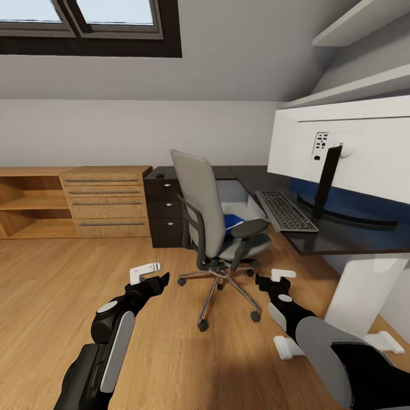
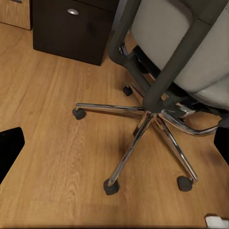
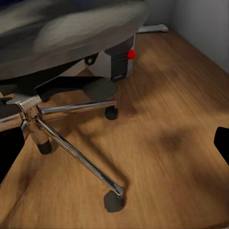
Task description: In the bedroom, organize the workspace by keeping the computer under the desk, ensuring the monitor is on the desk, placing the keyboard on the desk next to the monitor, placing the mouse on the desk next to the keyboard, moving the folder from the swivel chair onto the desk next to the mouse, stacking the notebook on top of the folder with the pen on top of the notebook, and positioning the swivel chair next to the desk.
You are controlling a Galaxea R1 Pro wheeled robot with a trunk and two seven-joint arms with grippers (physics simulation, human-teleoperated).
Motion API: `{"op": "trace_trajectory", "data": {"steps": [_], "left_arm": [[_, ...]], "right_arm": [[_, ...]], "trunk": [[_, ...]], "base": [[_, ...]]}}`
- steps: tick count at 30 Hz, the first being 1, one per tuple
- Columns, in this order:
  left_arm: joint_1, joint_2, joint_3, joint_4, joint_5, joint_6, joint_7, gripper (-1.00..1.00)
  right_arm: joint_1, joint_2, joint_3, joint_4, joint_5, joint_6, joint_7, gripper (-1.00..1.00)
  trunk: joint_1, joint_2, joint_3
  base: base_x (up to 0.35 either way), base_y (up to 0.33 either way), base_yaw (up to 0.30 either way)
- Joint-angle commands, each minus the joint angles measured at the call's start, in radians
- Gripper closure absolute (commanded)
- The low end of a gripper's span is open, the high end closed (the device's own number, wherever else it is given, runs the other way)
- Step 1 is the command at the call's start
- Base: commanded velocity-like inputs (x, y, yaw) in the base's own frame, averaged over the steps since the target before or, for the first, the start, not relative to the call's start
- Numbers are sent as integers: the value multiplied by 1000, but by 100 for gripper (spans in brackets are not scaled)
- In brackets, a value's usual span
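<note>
Reaching for the folder (image 1: 232, 222) looks like the step in hand, and the risk lies in the swivel chair (image 1: 219, 228) under it. The bright-blue binder lies flat on the seat at the centre of the head frame, mostly hidden by the tall grey back and the near black armrest; its long axis cannot be told from that sliver. The chair's back faces the lower left of the frame and its seat opens toward the desk (image 1: 319, 236) at right, so either arm must come round the back or over an armrest. A nudge there would likely roll the chair on its castors or spin the seat, carrying the folder off. The left gripper (image 1: 152, 277) and the right gripper (image 1: 272, 279) hover low over the plank floor either side of the chrome base, jaws spread wide, holding nothing. Beyond the base, the computer (image 3: 117, 61) stands on the floor.
</note>
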Motion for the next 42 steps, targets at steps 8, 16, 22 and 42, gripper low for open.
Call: {"op": "trace_trajectory", "data": {"steps": [8,16,22,42], "left_arm": [[-1,0,-1,-1,11,4,9,-100],[-1,1,1,11,10,4,9,-100],[-1,1,1,11,9,4,9,-100],[-1,1,1,14,9,2,11,-100]], "right_arm": [[-1,2,4,1,0,-109,-1,-100],[-1,2,4,1,0,-156,-1,-100],[-1,3,5,1,1,-158,-1,-100],[-1,4,2,-2,0,-159,-1,-100]], "trunk": [[2,-1,-17],[2,-1,-17],[2,-1,-17],[2,-1,-17]], "base": [[0,0,0],[44,14,0],[220,76,0],[106,-48,0]]}}
